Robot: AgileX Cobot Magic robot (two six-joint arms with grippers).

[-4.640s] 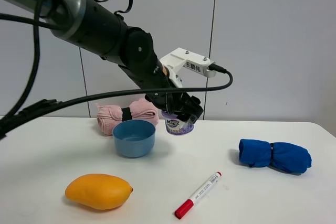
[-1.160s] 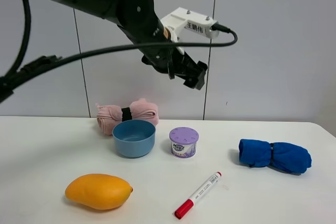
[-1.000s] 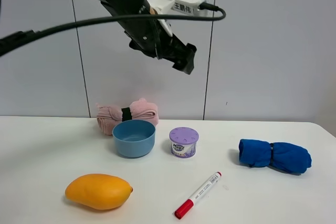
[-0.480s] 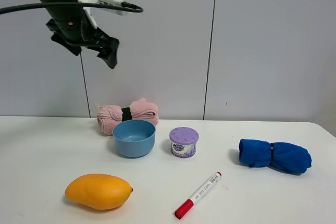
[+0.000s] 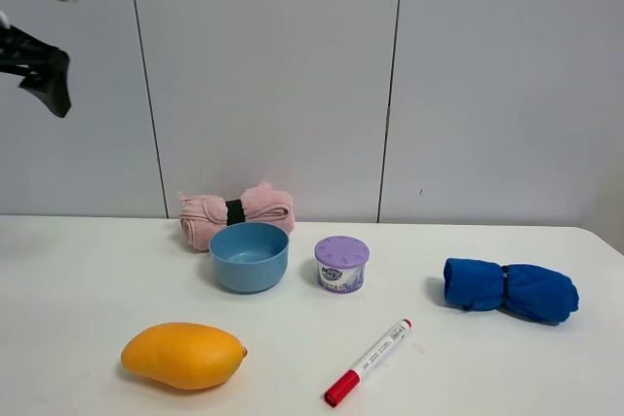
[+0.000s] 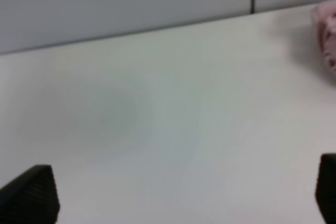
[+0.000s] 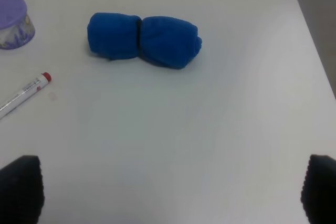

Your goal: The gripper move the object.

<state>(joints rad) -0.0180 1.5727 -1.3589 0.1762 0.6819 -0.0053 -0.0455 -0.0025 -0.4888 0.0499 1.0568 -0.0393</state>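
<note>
Tub (image 5: 341,264) round, lilac perforated lid (printed label), beside smooth blue bowl (image 5: 250,256), left gripper (image 6: 173,195) jaws wide, empty.

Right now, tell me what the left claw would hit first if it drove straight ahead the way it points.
Probably bare table. The left claw is open with only white tabletop between its tips; the pink towel sits off to one side, likely outside that line. Depth is uncertain.

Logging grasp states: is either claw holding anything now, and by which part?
Nothing is held. Both claws are open and empty; the tub stands free on the table.
</note>
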